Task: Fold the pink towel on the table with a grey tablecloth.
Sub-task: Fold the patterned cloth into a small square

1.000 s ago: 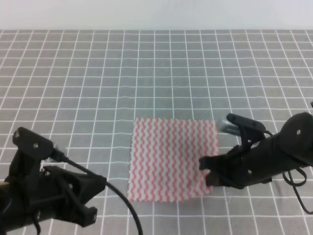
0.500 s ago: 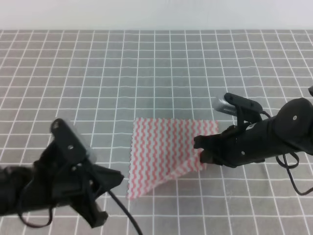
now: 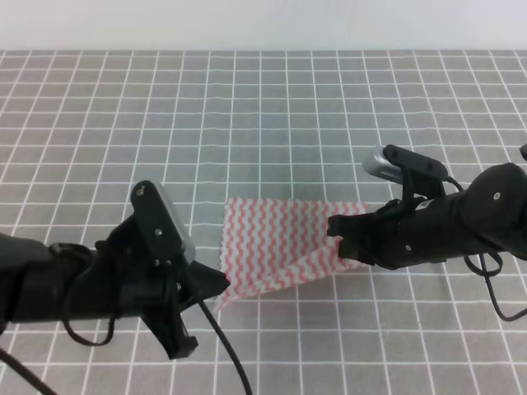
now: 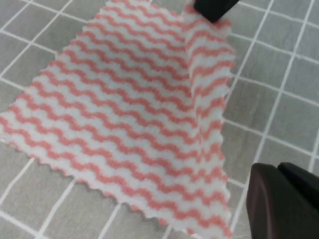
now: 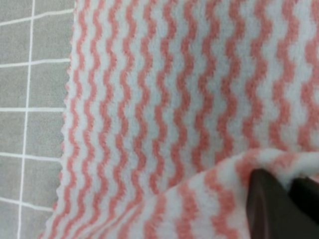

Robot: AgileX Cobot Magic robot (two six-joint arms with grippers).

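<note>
Because I need the fold to travel toward the bench's (image 3: 99, 107) far edge, my right pincer (image 3: 338, 241) pinches the pink towel's (image 3: 272, 239) near-right corner aloft; whether the left pincer (image 3: 216, 284) is spread, I cannot tell.

Lighting was even and diffuse, with no glare. Exterior high view: mildly soft overall, and grid lines bowed slightly toward the frame edges. Faint shadow lay under the lifted edge of the pink towel (image 3: 284, 247). Both wrist views were blurred; dark fingertips at lower right in each were out of focus.
</note>
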